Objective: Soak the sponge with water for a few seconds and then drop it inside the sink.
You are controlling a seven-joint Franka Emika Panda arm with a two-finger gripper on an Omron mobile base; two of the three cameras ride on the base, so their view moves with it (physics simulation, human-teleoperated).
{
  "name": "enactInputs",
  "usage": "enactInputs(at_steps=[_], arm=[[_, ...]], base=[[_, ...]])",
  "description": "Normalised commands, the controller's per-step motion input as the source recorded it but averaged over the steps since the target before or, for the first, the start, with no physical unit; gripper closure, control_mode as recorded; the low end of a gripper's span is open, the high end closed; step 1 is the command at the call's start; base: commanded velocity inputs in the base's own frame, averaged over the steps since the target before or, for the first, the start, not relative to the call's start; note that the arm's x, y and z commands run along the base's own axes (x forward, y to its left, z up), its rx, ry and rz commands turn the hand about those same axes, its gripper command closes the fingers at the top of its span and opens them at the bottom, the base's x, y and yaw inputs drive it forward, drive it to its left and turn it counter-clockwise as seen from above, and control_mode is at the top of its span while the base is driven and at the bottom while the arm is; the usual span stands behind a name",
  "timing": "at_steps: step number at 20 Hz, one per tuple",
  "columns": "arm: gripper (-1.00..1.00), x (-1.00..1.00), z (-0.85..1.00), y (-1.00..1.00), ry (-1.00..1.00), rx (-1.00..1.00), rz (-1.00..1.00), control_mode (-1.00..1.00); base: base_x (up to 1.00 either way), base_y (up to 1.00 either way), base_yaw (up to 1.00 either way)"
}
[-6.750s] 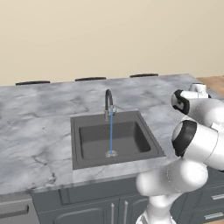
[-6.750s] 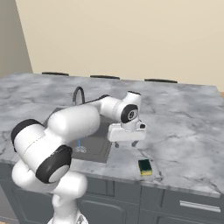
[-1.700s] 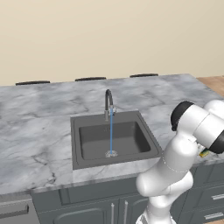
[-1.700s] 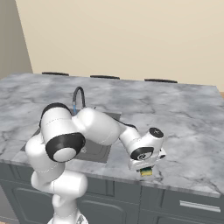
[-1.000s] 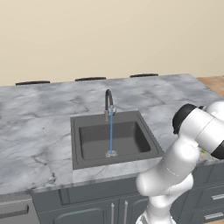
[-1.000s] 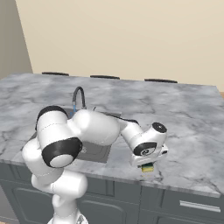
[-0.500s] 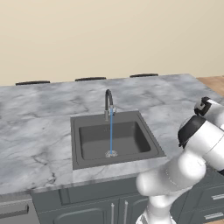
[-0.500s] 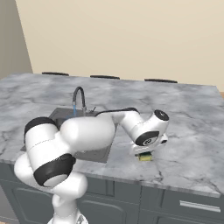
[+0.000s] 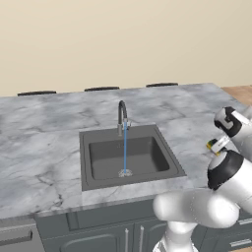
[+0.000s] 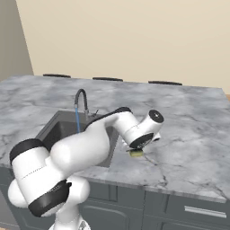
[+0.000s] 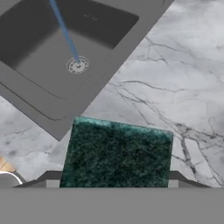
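The sponge (image 11: pixel 117 153) shows its dark green top low in the hand view, squeezed between my fingertips (image 11: pixel 47 179). In the right base view my gripper (image 10: pixel 135 150) is shut on the sponge (image 10: pixel 136 154), holding it a little above the marble counter just right of the sink (image 10: pixel 54 124). Water (image 9: pixel 125 147) runs in a thin blue stream from the gooseneck faucet (image 9: pixel 121 111) down to the drain (image 11: pixel 78 65). In the left base view a yellow-green corner of the sponge (image 9: pixel 213 144) peeks out beside the arm, right of the sink (image 9: pixel 93 178).
Grey marble counter (image 9: pixel 39 162) surrounds the basin, with an open stretch (image 10: pixel 193 148) right of the sponge. Dark chair backs (image 9: pixel 101 89) line the far edge. Cabinet drawers (image 10: pixel 197 211) sit below the front edge. Wooden floor (image 9: pixel 239 91) lies past the counter's right end.
Over the last second the gripper has risen off the counter with the sponge and swung left, closer to the sink. Water keeps running.
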Motion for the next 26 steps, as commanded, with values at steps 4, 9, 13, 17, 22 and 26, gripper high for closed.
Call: enactInputs(at_steps=[4,9,13,17,22,26], arm=[[1.0,0.0,0.12,0.58,-0.14,0.04,0.0,-1.0],[1.0,0.09,0.05,0.6,-0.12,0.05,0.0,-1.0],[1.0,0.35,0.0,0.5,-0.07,0.05,0.0,-1.0],[1.0,0.64,0.0,0.5,-0.01,0.01,0.0,-1.0],[1.0,0.89,-0.08,0.38,0.0,0.0,0.02,-1.0],[1.0,0.66,-0.18,0.34,0.0,0.0,0.08,-1.0]], base=[[0.0,0.0,0.0],[0.0,0.0,0.0],[0.0,0.0,0.0],[0.0,0.0,0.0],[0.0,0.0,0.0],[0.0,0.0,0.0]])
